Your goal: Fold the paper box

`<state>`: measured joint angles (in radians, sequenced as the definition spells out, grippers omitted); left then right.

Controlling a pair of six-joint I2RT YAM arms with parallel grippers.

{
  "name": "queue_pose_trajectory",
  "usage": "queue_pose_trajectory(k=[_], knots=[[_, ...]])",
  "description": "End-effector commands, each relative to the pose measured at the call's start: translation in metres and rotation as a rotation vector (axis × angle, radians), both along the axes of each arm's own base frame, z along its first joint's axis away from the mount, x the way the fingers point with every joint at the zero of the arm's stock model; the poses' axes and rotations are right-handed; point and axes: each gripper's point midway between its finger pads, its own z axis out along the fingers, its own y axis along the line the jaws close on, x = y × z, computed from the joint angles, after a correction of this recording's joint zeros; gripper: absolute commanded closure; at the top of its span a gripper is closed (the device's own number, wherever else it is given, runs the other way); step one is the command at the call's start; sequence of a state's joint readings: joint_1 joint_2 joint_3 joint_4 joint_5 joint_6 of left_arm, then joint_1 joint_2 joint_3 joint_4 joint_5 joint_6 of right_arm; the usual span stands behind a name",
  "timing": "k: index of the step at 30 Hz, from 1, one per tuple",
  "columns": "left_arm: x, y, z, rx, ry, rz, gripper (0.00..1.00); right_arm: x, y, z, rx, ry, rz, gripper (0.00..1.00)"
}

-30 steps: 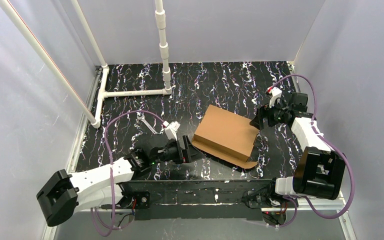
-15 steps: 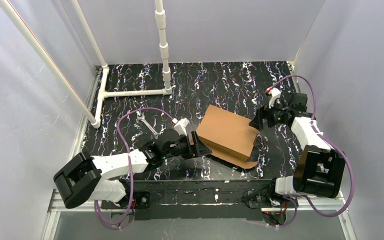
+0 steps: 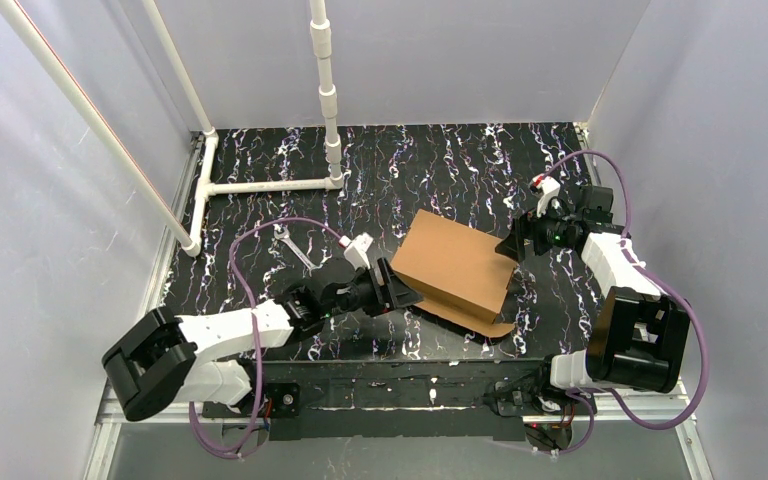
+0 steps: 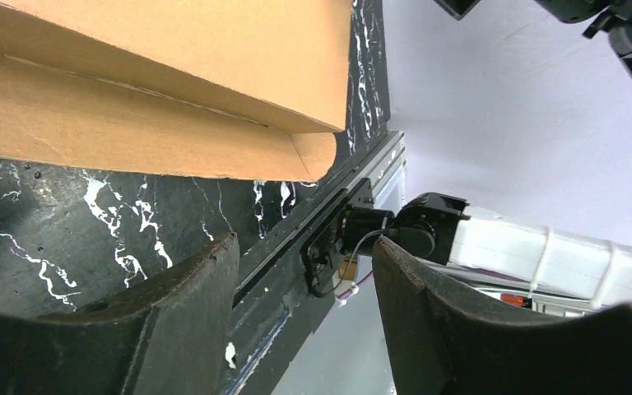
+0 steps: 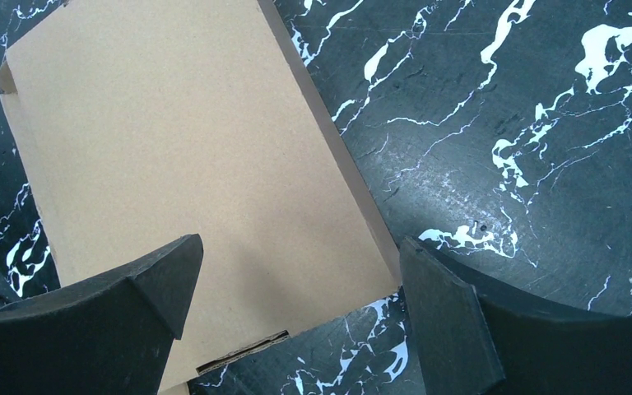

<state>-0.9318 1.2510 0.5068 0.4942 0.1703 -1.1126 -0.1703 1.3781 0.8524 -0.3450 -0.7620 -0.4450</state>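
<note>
The paper box (image 3: 455,268) is plain brown cardboard, closed into a shallow box in the middle of the table, with a rounded flap (image 3: 480,322) lying flat along its near edge. My left gripper (image 3: 407,293) is open and empty, low beside the box's near-left corner. In the left wrist view the box (image 4: 156,74) fills the top, above the open fingers (image 4: 173,321). My right gripper (image 3: 512,247) is open and empty at the box's right corner. In the right wrist view the box's lid (image 5: 189,164) lies under and between the fingers (image 5: 453,321).
A metal wrench (image 3: 295,248) lies on the black marbled tabletop to the left of the box. A white pipe frame (image 3: 270,185) stands at the back left. Grey walls close in the left, back and right. The black rail (image 3: 390,375) runs along the near edge.
My left arm has swung right and forward, shifting its gripper only slightly at the box's near-left corner. The right gripper and the box have barely moved.
</note>
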Motion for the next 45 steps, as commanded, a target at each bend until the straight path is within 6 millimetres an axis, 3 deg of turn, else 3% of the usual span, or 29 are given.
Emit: queue_pose_trajectory(k=[1,6,13,26,31,45], knots=[[0.002,0.003,0.012,-0.039,-0.003,0.050,0.43,-0.001,0.002,0.002,0.028,0.005,0.003,0.03],[0.010,-0.016,0.008,-0.020,0.028,0.053,0.47,0.005,-0.004,0.000,0.012,0.021,-0.053,0.11],[0.030,-0.041,-0.013,0.031,0.079,0.079,0.49,0.009,-0.008,-0.006,0.010,0.058,-0.105,0.15],[0.048,-0.058,-0.042,0.081,0.159,0.138,0.48,0.000,0.000,-0.032,0.068,0.214,-0.078,0.29],[0.060,-0.056,-0.040,0.095,0.146,0.180,0.49,-0.004,0.005,-0.030,0.095,0.225,-0.057,0.33],[0.112,-0.018,-0.031,0.130,0.120,0.228,0.53,-0.012,0.024,-0.029,0.160,0.274,-0.004,0.35]])
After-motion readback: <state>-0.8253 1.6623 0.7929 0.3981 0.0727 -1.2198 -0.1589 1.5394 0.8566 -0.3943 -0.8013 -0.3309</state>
